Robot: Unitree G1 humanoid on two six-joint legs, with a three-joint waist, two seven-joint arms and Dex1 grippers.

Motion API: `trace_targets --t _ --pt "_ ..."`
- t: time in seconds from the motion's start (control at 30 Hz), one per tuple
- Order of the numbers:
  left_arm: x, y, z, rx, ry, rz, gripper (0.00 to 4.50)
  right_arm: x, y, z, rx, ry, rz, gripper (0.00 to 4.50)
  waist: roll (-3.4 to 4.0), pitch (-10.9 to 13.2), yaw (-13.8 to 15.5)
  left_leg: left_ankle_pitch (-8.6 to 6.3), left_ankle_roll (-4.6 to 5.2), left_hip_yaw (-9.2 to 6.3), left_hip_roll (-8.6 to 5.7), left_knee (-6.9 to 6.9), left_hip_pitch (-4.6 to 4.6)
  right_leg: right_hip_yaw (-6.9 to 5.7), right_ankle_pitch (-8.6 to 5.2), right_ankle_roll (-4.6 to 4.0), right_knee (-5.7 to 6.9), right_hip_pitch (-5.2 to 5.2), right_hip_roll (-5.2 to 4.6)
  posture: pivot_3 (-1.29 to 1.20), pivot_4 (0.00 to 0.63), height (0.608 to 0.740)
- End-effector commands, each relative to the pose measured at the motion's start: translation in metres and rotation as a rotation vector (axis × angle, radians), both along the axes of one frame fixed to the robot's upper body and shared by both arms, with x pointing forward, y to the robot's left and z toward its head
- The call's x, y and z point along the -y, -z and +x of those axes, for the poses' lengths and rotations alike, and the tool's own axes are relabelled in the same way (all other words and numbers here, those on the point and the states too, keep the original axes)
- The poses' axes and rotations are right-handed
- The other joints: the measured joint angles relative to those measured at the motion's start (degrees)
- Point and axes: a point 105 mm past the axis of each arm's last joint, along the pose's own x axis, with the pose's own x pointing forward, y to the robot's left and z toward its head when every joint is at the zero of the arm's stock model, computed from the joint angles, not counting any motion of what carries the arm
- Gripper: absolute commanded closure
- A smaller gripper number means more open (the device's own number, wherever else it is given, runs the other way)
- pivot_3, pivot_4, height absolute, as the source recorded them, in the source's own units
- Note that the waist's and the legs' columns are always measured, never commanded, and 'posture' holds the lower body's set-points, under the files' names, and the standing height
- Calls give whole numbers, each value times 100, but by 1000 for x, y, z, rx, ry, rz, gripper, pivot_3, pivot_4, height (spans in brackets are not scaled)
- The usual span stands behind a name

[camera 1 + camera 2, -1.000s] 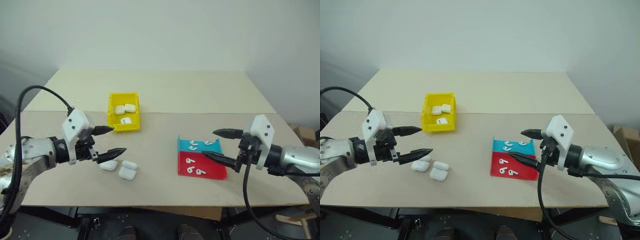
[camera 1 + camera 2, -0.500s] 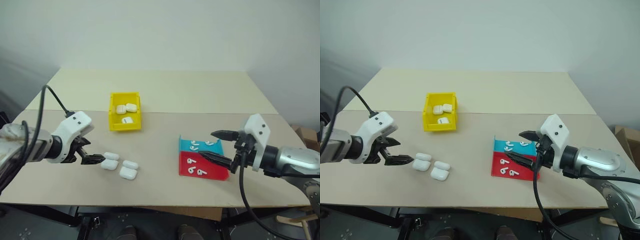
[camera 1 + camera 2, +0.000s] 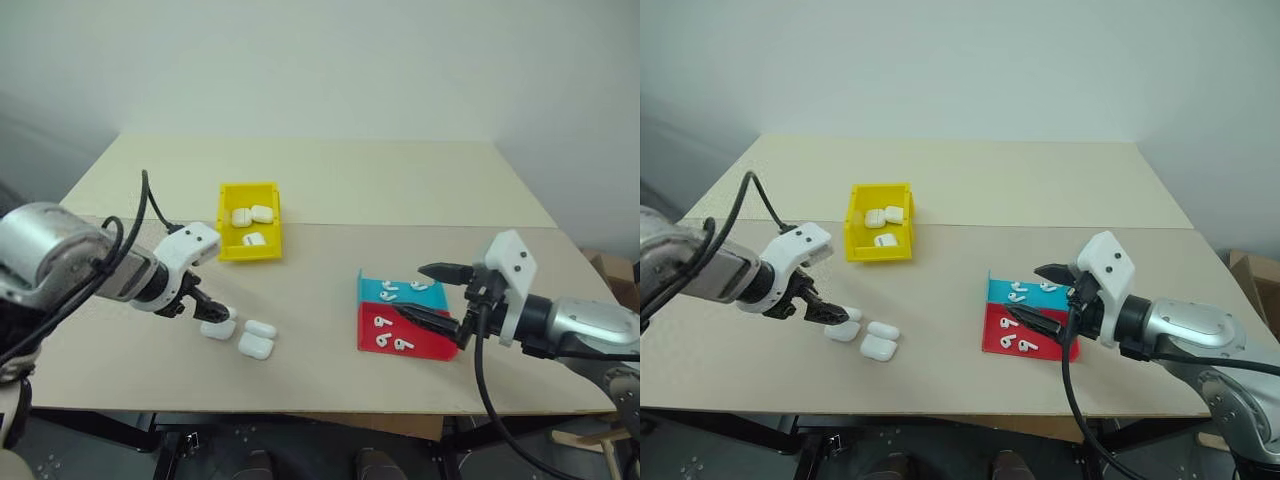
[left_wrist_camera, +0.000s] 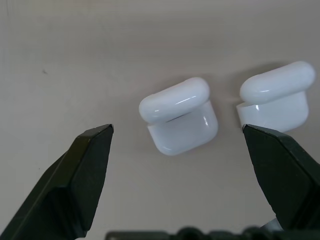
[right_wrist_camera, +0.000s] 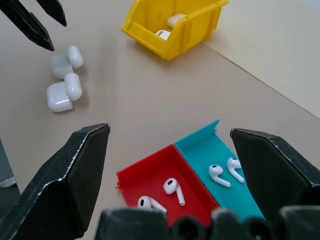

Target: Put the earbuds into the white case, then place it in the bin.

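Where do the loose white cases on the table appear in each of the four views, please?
Left eye view: the loose cases sit lower left, at the left gripper.
Right eye view: lower left again.
Left wrist view: two of them, at the picture's centre and upper right.
Right wrist view: the picture's upper left.
Shared landmark: the left gripper's black fingers beside them.

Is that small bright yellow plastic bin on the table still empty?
No, the small bright yellow plastic bin already holds three small glossy white cases lying on its floor.
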Motion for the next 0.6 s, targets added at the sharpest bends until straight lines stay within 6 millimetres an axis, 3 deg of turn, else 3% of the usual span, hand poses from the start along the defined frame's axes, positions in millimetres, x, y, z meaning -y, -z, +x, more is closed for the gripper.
trace_targets --t 0.03,0.17,0.47,0.6 --pt "3 4 -5 -47 -23 11 0 5 -10 -3 29 0 -8 29 0 0 6 0 0 0 0 0 -1 0 4 -6 1 0 -2 0 150 740" --pt "5 17 -5 -114 -84 10 0 6 -13 -3 34 -4 -10 29 0 0 19 0 0 -2 0 -1 -2 -2 18 -30 2 -1 -2 0 150 740" --pt "15 30 16 -8 -268 21 0 3 -12 -3 46 -14 -3 29 -1 0 117 2 -4 -3 -5 3 2 -1 20 -32 3 5 -5 0 150 740" --pt "18 37 21 -43 -298 6 0 2 -12 -3 53 -12 -2 29 -1 0 155 5 -8 -3 -9 3 3 -3 21 -34 0 7 -6 0 150 740"
